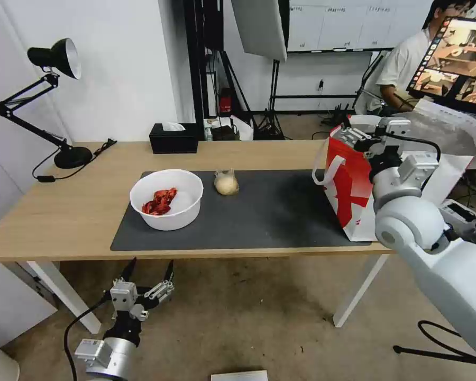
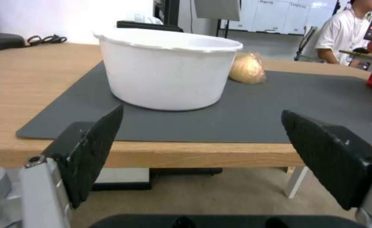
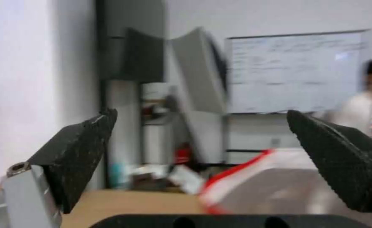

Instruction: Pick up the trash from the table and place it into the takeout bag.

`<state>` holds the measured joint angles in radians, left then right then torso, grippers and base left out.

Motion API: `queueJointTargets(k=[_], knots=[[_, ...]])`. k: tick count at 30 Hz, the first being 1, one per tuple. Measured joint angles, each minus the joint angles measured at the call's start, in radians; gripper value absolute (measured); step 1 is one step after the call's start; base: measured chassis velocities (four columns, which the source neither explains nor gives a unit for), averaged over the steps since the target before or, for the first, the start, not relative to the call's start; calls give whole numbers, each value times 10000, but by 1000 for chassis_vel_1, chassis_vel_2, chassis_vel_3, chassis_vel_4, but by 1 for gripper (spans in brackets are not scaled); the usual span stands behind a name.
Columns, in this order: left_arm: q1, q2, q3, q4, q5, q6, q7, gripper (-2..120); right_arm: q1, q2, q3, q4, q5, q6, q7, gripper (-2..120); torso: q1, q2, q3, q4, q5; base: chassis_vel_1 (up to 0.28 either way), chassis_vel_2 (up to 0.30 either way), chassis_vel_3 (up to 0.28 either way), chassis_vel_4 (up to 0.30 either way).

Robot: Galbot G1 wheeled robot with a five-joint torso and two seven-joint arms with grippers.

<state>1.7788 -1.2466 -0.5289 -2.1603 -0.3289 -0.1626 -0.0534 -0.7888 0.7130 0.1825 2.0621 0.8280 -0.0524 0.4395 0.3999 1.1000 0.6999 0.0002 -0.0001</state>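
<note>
- Head view: the table (image 1: 63, 222) carried a dark mat (image 1: 269, 211). On the mat stood the white bowl (image 1: 166, 198) holding red shells (image 1: 159, 201), with the small clear bag (image 1: 226, 183) of beige lump near it toward the far edge. These were the trash pieces on the tabletop.
- The takeout bag (image 1: 349, 185) stood upright at the mat's right end, mouth up, a handle (image 1: 322, 169) drooping down its side. Judged: upright so items drop straight in.
- The left gripper (image 1: 149, 270) was held a little above table height, out from the table's front edge, in front of the bowl, fingers spread and empty. Judged: a low waiting or approach pose.
- The right gripper (image 1: 362, 138) was up at the bag's mouth, with the right arm across the bag's near side. Judged: already empty and moving fast, with nothing to release.
- A desk lamp (image 1: 53, 58) and a black tissue box (image 1: 173, 138) sat at the back, well apart from the trash.
- Left wrist view: both pads (image 2: 97, 148) stood wide apart with nothing between; the bowl and the beige lump lay ahead beyond the table edge.
- Right wrist view: fingers (image 3: 76, 158) spread wide, holding nothing, with the bag's red-edged rim and foil lining low between them.
</note>
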Motion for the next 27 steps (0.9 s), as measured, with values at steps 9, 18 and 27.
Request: queueJointTargets(k=[9,18,27], knots=[[20,-68,-50,-68,53,-79,140,100,-3194,-233,784,1480,-346,1070,-2615,100,0,0,0,-2,1,0,0,0,0],[65,-83,-99,-129,100,-145,227,100,-5609,397,1198,1572,-1794,2352,-3772,100,0,0,0,-3,1,0,0,0,0],[96,-168,-140,335,395,-321,233,100,-7724,1260,1450,735,-3650,3405,-4178,100,-1,0,0,-3,1,0,0,0,0]])
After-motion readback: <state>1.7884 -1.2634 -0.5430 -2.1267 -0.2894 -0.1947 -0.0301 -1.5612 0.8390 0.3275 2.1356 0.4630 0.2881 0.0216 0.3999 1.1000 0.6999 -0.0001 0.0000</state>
